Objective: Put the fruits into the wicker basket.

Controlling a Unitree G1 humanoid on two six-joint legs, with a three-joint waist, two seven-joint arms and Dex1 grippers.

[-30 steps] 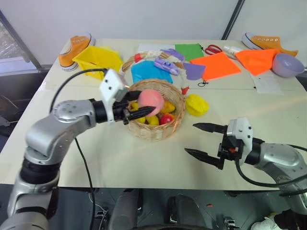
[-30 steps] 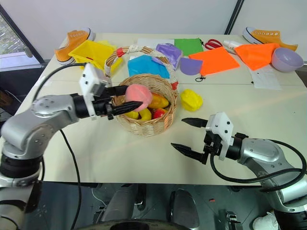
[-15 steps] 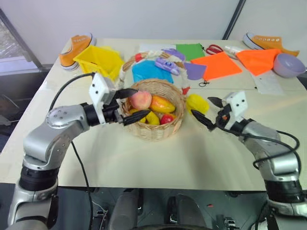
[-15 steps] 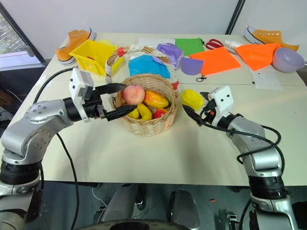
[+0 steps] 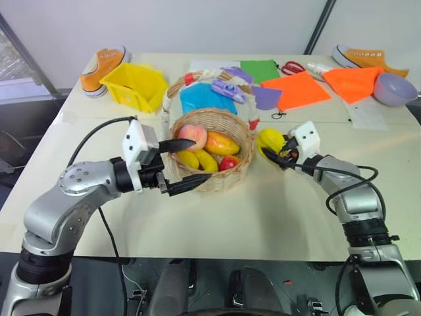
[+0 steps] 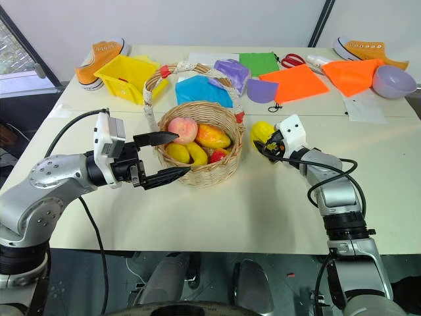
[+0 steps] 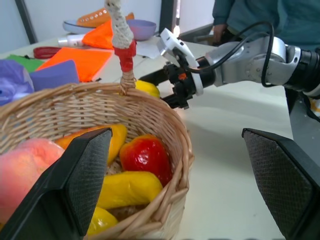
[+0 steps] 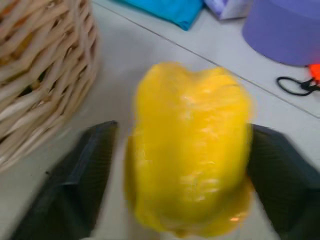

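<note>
Lumpy yellow fruit [image 8: 192, 150] sits on the table between the right gripper [image 6: 268, 146] jaws, just beside the wicker basket [image 6: 227, 164]; jaws straddle it, contact unclear. Left gripper [image 6: 163, 156] spread wide, empty, at the basket's near rim. 4 fruits already inside.

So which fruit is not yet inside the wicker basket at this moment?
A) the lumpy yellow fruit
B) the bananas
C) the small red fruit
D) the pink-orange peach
A: the lumpy yellow fruit sits on the table beside the wicker basket, between the fingers of the right gripper, while the peach, bananas and small red fruit lie inside the basket.
</note>
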